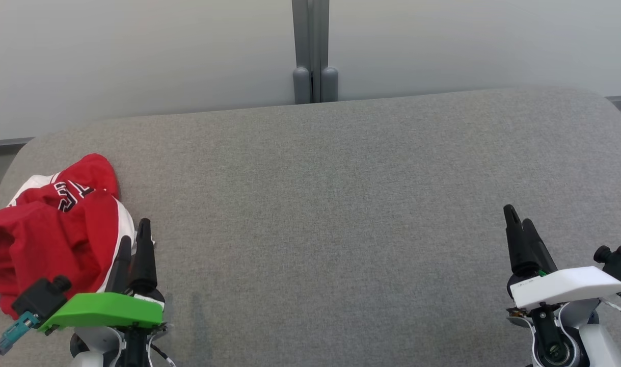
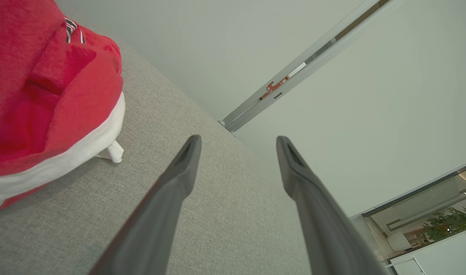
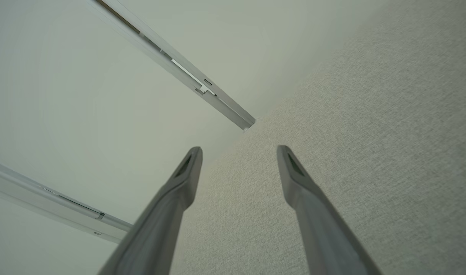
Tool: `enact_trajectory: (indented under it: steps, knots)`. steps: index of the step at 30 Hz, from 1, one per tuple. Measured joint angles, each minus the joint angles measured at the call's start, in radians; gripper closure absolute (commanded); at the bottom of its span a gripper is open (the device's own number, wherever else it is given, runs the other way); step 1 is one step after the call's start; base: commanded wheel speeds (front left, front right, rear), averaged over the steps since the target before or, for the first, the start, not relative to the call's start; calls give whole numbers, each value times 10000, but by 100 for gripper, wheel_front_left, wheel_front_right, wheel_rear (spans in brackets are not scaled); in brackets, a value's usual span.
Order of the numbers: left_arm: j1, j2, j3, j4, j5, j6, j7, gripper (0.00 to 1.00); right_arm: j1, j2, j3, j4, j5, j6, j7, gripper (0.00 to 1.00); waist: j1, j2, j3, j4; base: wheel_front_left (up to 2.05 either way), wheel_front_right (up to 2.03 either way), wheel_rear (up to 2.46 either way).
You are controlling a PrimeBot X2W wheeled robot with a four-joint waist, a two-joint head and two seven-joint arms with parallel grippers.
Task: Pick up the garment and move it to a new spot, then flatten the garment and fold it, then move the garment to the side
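Head view first: crumpled soft red garment with white trim [image 1: 50, 234] heaped at the far left end of the grey woven-fabric tabletop [image 1: 330, 204], not yet picked up by the look of it. Left gripper [image 1: 134, 232] under its green cover parked just beside the heap's right edge, probably lined up to make the grab. Right gripper [image 1: 518, 215] under its white cover well apart at the other end over bare fabric, presumably waiting for the flattening part. Dark letters with white outlines [image 1: 73, 193] across a fold of the garment (could be a team name, too scrunched to read), plus a tiny label [image 1: 527, 282] on the white cover, too small to make out. Left wrist view next: both dark fingers [image 2: 183, 168] spread wide with nothing between them, garment off to one side, not touching. Right wrist view last: same deal, fingers splayed wide and empty over plain grey fabric, pale wall [image 3: 64, 76] beyond.
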Motion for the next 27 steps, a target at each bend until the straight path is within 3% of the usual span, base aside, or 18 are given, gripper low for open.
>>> enact_trajectory:
  steps: [27]
  knots:
    - [-274,157,-522,464,3490,-10,-813,0,0,-44,263,-88,-3760,2,-832,0,0,0,-41,74,0,0,0]
